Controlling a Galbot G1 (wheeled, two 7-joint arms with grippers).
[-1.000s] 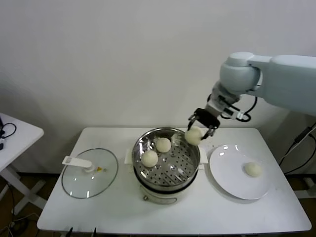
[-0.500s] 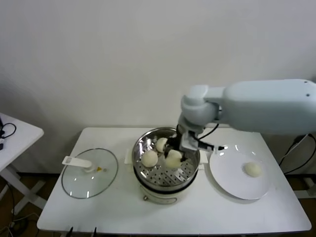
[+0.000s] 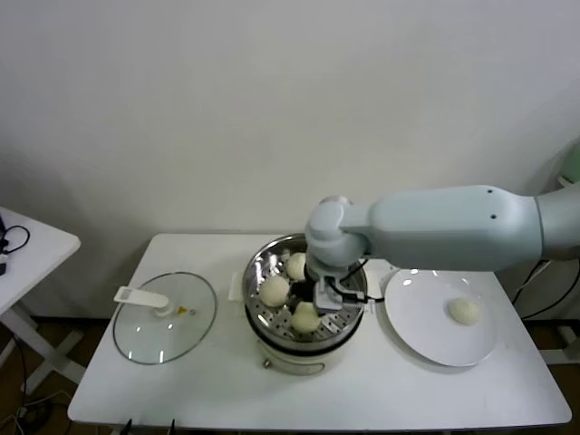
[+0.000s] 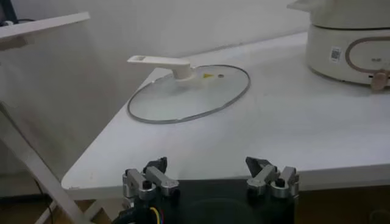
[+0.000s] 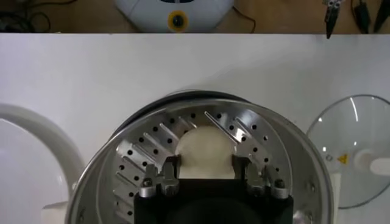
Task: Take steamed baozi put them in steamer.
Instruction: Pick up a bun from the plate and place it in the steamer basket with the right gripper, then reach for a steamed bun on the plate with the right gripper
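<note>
- While the right gripper is clasping a small round cream-white steamed baozi low inside the shiny perforated stainless-steel steamer, the placing step is nearing release; next, the fingers need spreading.
- The left gripper is idling, spread wide, near the table edge.
- The right arm is reaching across, wrist pointing down.
- One bun is waiting on the flat white plate.

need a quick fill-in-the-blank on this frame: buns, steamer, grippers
1. The right gripper is shut on a bun inside the ____.
2. Counting the held one, the steamer holds ____ buns.
3. One bun remains on the ____.
4. The left gripper is ____, parked below the table edge near the glass lid.

Missing words: steamer; three; plate; open
</note>
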